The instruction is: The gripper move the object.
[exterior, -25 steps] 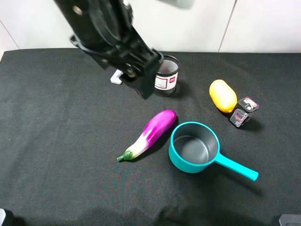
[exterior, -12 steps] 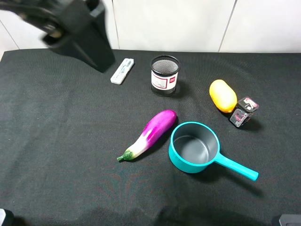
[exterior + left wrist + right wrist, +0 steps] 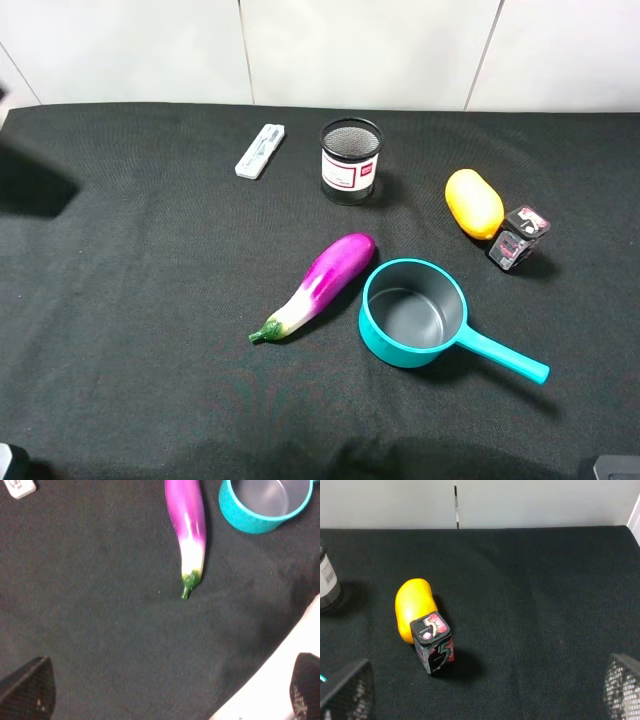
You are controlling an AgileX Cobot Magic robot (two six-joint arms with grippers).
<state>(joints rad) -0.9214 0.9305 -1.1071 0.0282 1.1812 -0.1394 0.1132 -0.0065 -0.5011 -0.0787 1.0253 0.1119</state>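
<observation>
the toy eggplant (image 3: 318, 283) lay on the black worktop (image 3: 150, 350), just beside the blue pan (image 3: 412, 312). its purple end sat close to the pan's rim and its little green stem pointed away from the pan, toward the front of the worktop. nothing was holding it.

the left hand (image 3: 165, 692) was up above the worktop with its two dark fingers (image 3: 27, 687) spread wide apart. it had nothing between them. the eggplant's green tip was well away from those fingers.

the right hand (image 3: 480, 687) was wide open too, and it held nothing. past it stood a small dark box (image 3: 433, 641) touching a yellow oval toy (image 3: 412, 605).

near the back of the worktop stood a black mesh cup (image 3: 352, 160) with a white label, and a small white thing (image 3: 260, 150) lay off to its left.
</observation>
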